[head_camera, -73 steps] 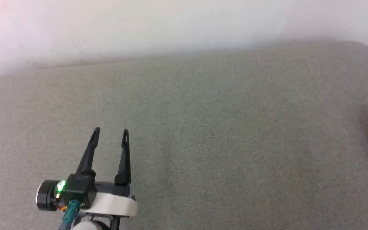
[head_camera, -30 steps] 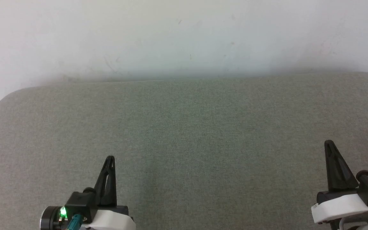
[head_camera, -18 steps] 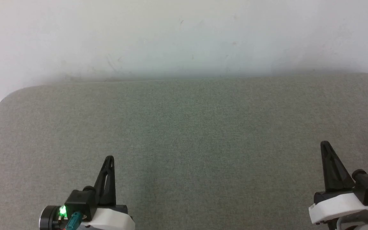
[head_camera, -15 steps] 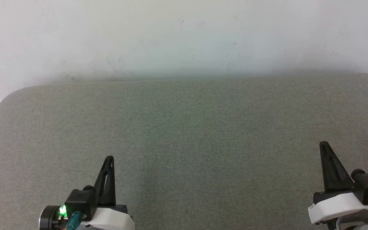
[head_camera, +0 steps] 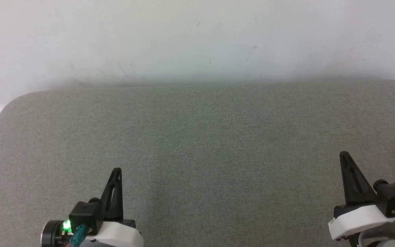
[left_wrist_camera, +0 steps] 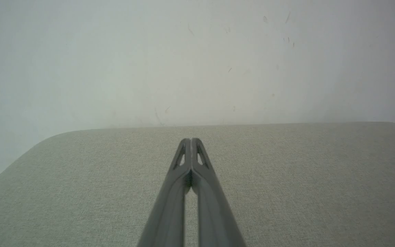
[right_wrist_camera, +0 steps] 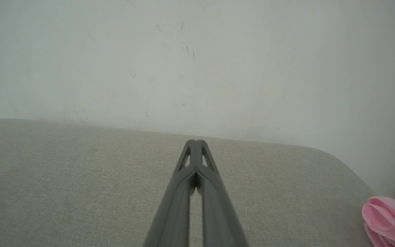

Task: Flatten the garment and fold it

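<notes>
My left gripper [head_camera: 116, 171] is hanging over the grey cushion [head_camera: 218, 137], pressed together and holding nothing. My right gripper [head_camera: 344, 156] is closed up and empty too. The pink shorts [right_wrist_camera: 387, 216] are lying in a small bundle by the cushion's right edge. I am guessing they are not flat or neatly folded yet.

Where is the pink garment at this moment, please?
The garment lies bunched at the lower right corner of the right wrist view, by the rounded end of the grey surface, right of the right gripper.
</notes>
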Tool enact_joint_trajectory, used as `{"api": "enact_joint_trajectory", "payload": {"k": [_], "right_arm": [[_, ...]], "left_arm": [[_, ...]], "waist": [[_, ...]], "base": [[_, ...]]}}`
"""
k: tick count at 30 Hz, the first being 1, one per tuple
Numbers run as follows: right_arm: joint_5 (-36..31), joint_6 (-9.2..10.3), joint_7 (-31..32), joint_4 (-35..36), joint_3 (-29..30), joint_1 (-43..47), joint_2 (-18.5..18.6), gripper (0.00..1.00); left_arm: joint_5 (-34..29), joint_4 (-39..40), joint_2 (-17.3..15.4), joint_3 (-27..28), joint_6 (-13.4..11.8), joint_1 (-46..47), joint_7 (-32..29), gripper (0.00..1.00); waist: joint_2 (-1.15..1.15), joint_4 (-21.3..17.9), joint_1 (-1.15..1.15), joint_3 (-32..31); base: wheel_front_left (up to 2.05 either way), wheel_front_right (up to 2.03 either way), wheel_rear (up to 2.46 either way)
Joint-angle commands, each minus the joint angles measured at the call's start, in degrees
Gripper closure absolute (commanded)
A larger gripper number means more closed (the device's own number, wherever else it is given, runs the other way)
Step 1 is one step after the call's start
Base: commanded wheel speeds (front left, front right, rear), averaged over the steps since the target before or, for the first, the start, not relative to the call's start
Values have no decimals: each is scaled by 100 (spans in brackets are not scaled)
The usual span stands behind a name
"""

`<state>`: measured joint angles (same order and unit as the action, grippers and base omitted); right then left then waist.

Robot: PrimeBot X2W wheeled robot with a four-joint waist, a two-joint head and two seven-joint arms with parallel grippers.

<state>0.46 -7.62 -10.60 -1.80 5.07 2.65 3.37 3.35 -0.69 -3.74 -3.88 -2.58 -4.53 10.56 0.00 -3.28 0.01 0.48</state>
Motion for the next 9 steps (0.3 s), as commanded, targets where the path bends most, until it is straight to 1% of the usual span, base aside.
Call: {"api": "enact_joint_trajectory", "payload": {"k": [1, 9], "right_arm": [[-13, 4, 36, 37, -29, -57, -15, 100], [-16, 5, 129, 50, -72, -76, -18, 100]], "left_arm": [[-53, 16, 23, 41, 39, 111, -34, 100], [-78, 21, 29, 73, 59, 142, -127, 100]], "waist": [[0, 5, 0, -1], [0, 35, 0, -5]], "base": [[0, 0, 0], [0, 0, 0]]}}
